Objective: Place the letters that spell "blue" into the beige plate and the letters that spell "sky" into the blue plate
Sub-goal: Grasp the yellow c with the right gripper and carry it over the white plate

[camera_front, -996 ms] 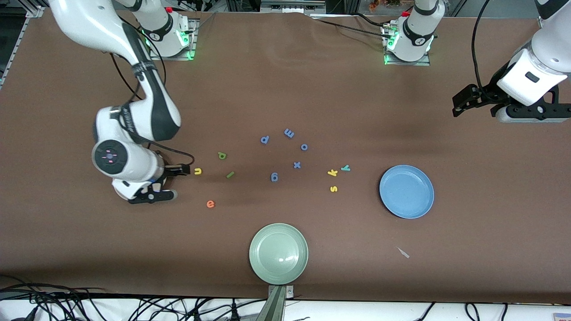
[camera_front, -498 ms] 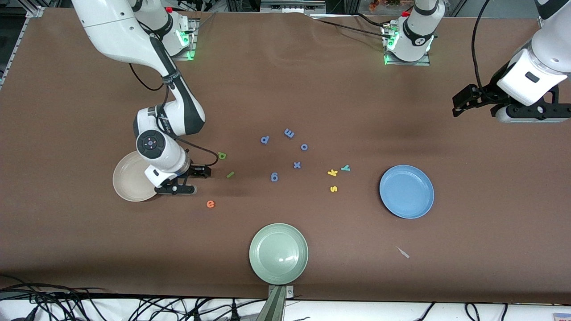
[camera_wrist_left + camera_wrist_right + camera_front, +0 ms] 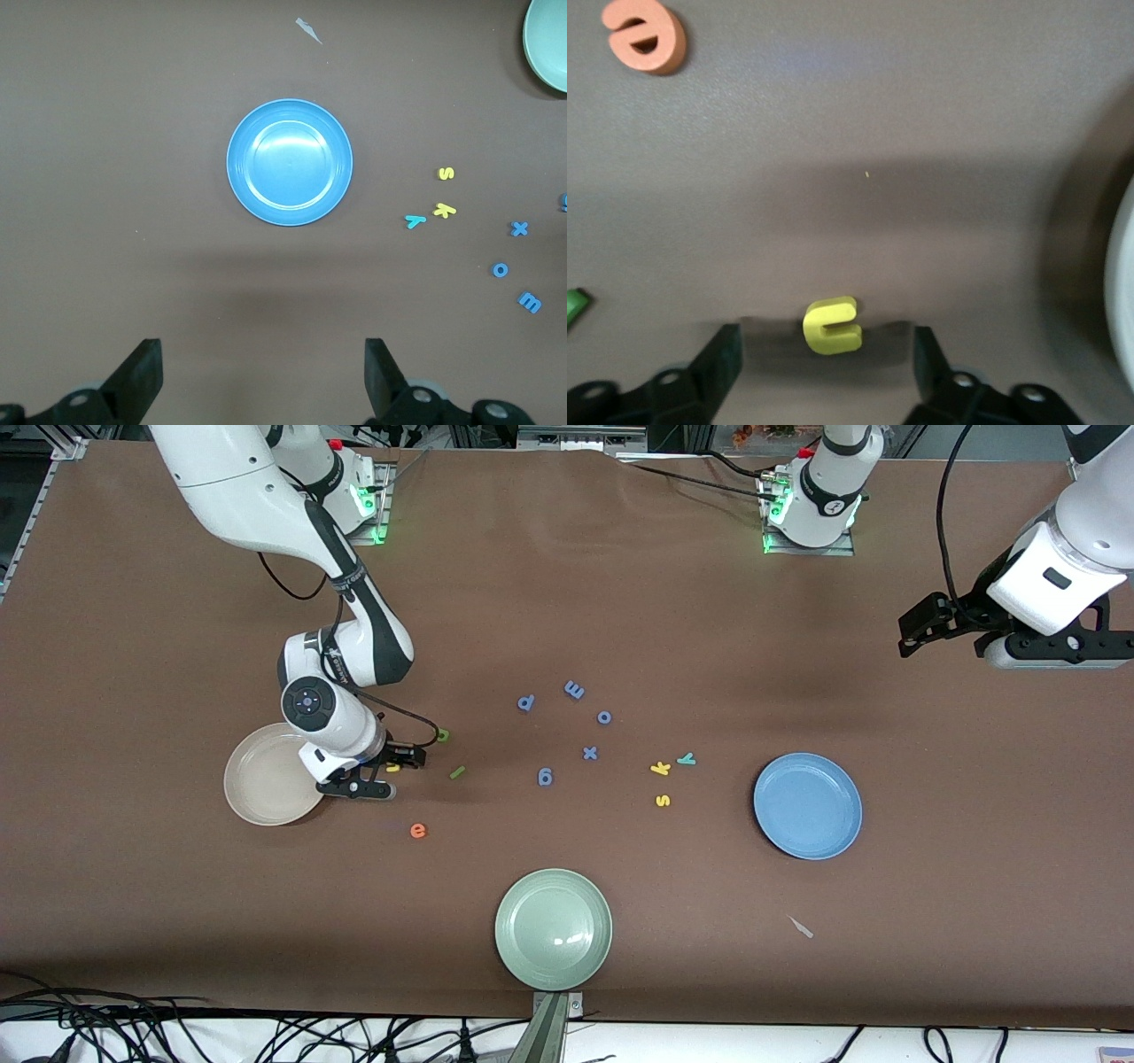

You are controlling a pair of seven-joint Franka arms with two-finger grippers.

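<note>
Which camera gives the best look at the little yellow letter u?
The right wrist view: the yellow u lies on the brown table, plain and whole, between the right hand's open fingers. In the front view only a yellow sliver shows under that hand. The left wrist view does not show it.
</note>
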